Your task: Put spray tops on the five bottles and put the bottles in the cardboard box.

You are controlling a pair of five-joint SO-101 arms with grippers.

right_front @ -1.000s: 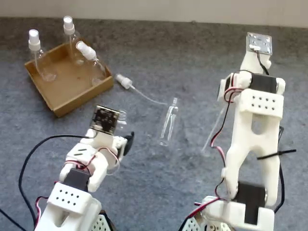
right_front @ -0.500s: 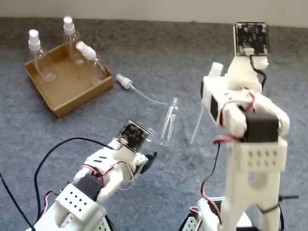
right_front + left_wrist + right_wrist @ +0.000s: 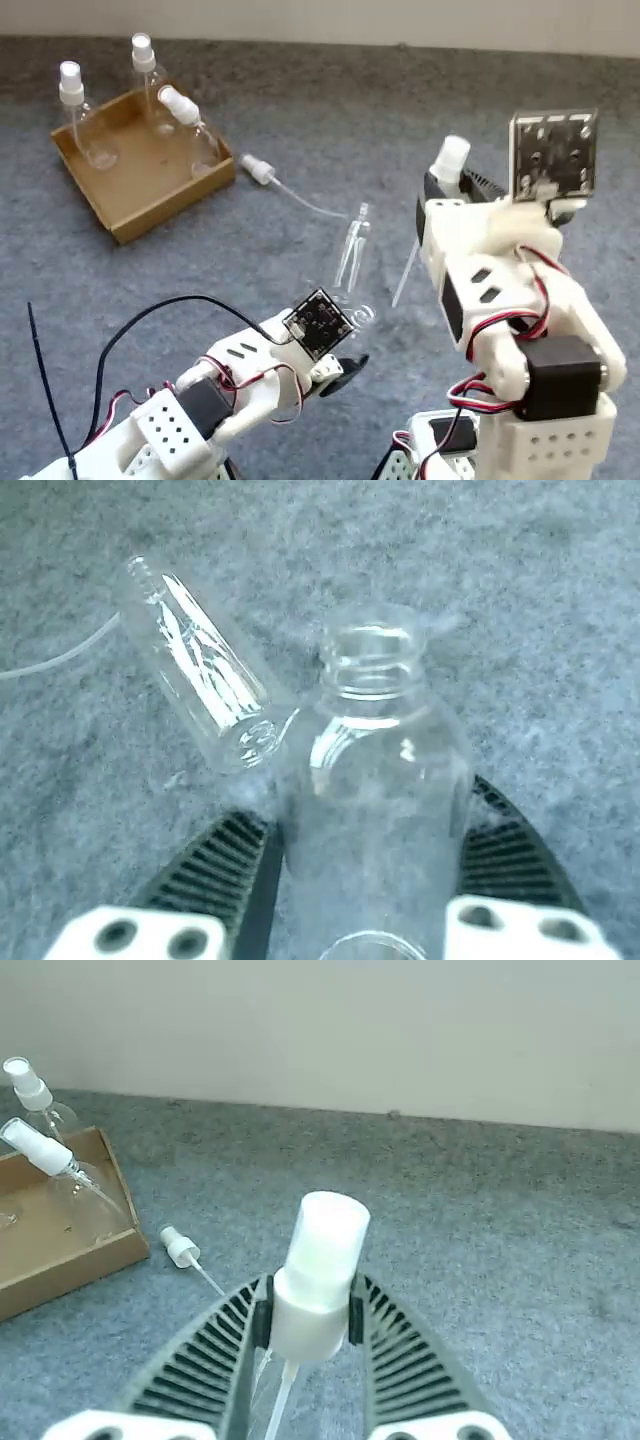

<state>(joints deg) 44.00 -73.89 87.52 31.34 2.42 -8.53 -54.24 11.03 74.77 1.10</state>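
Note:
My left gripper (image 3: 365, 855) is shut on a clear bottle (image 3: 375, 780) with an open, capless neck; in the high view this gripper (image 3: 345, 345) sits at the lower middle, the bottle's neck (image 3: 360, 315) poking out. A second clear bottle (image 3: 350, 252) lies on its side on the carpet just beyond it, also capless (image 3: 200, 670). My right gripper (image 3: 310, 1305) is shut on a white spray top (image 3: 320, 1260) with its dip tube hanging down; from above the spray top (image 3: 448, 160) is held high at the right. Another spray top (image 3: 258, 170) lies by the cardboard box (image 3: 150, 215).
The cardboard box at the back left holds three bottles with spray tops (image 3: 165, 105); one leans. The box (image 3: 60, 1250) and the loose spray top (image 3: 182, 1250) show far off in the right wrist view. A black cable (image 3: 100, 350) loops at the lower left. A pale wall backs the carpet.
The left arm has carried its bottle rightward toward the lying bottle. The right arm has swung and lifted, bringing the spray top up and nearer the middle.

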